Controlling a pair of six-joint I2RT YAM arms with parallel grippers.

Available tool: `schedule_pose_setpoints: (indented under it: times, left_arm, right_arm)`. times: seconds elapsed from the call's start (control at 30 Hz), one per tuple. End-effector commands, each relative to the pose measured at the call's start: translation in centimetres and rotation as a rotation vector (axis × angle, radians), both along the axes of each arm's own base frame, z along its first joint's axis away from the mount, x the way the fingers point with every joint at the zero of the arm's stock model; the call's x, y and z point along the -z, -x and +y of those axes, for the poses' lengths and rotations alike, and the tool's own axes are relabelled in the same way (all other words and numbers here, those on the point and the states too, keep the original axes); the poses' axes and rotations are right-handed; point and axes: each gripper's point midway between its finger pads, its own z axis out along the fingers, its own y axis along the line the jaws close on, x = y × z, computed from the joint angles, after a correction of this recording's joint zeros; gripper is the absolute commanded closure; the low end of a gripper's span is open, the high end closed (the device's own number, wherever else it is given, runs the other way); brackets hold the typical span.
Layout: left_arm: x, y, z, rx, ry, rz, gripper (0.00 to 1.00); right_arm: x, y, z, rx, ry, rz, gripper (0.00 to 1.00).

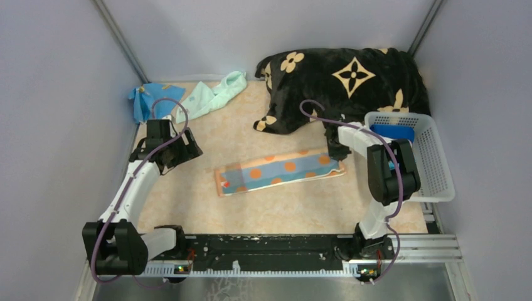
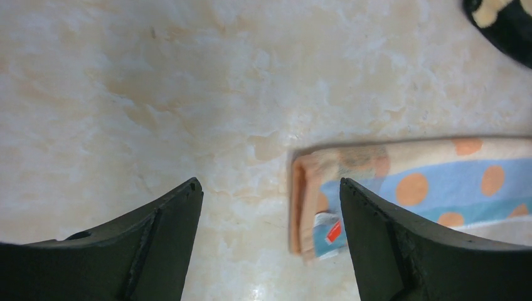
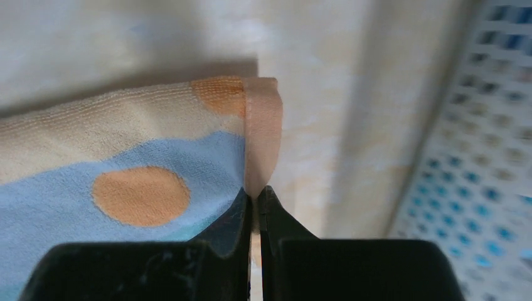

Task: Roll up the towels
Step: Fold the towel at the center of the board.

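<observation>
We see a long folded terry towel (image 1: 279, 171), blue with orange dots and a peach border, lying flat in the middle of the glossy beige marbled surface (image 1: 207, 210). The right pincer (image 3: 254, 193) is pinched on the soft hemmed corner at its right end. The left pincer (image 2: 270, 185) gapes wide just beside its left end, holding nothing.
</observation>
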Motion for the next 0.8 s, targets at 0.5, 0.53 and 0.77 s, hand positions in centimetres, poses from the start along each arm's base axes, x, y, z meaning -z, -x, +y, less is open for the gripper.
schedule_pose_setpoints:
  times: [0.5,0.53,0.77]
  left_arm:
    - [4.7,3.3,-10.6,0.212,0.499,0.152,0.2]
    - [5.1,3.5,-10.9,0.209,0.503,0.165,0.21]
    - [7.3,4.3,-12.7,0.199,0.522,0.204,0.28]
  right_arm:
    - [-9.7,-1.7,7.4,-0.202,-0.081,-0.218,1.0]
    - [-9.7,-1.3,8.9,-0.227,-0.102,-0.205,1.0]
    - [-8.7,2.3,20.0,-0.404,-0.281,-0.091,1.0]
